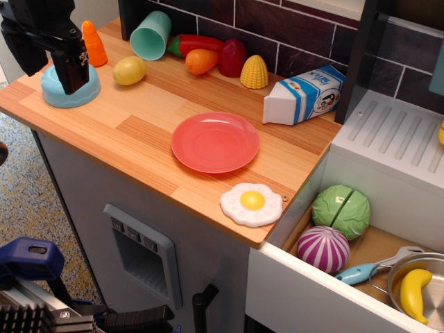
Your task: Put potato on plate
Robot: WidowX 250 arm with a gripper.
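The potato (130, 70), a small pale yellow oval toy, lies on the wooden counter at the back left. The coral-red plate (215, 141) lies flat and empty in the middle of the counter, well to the right and in front of the potato. My black gripper (52, 73) hangs at the far left over a blue bowl (69, 95), left of the potato and apart from it. Its two fingers stand apart with nothing between them.
Behind the potato are an orange carrot (94, 43), a tipped teal cup (151, 35), a red pepper (198, 43), an orange oval toy (201, 61) and yellow corn (254, 71). A milk carton (303, 95) lies right of the plate, a fried egg toy (252, 204) at the front edge.
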